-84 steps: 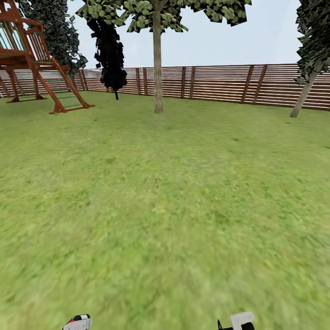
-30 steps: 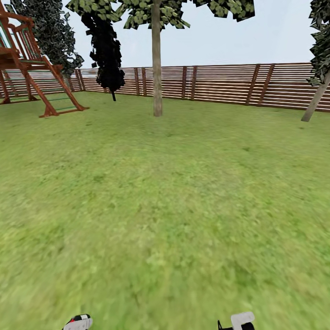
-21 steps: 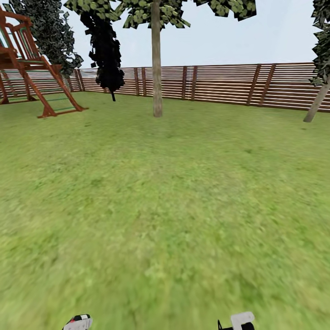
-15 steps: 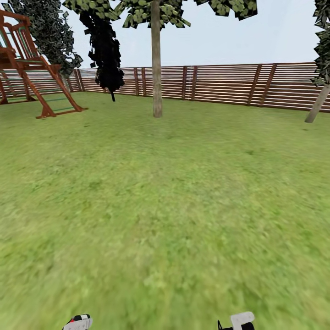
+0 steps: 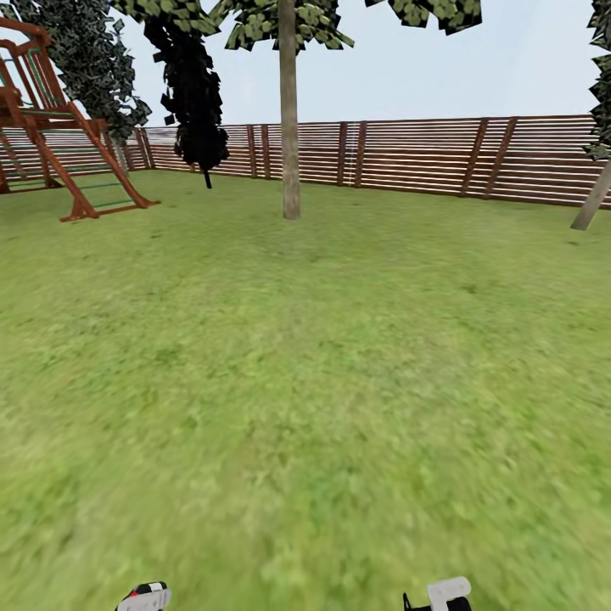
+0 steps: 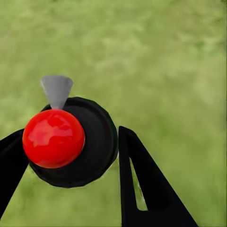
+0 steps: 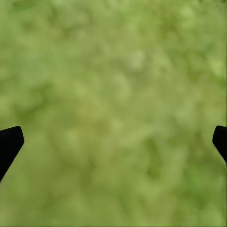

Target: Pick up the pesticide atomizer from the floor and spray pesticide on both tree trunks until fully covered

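Since the earlier head frames our whole view has slid forward across the lawn (image 5: 305,382): the nearer tree trunk (image 5: 290,127) stands slightly lower and larger, while the play frame (image 5: 51,127) and the leaning second trunk (image 5: 592,204) have drifted toward the picture's edges, so we read this as the base rolling, not the things moving. We carry the pesticide atomizer (image 6: 71,142) in our left gripper (image 6: 68,156), its black fingers (image 6: 142,184) pinched on the dark body, red top and grey nozzle facing the wrist camera, so the bottle's long axis runs along the fingers. Our right gripper (image 7: 113,142) is spread wide and empty over grass. What matters next is that the upright trunk lies straight ahead and well apart from us, slightly to the left-arm side, which suits the loaded arm. Both arms hang low, with only their tips at the head view's bottom edge.
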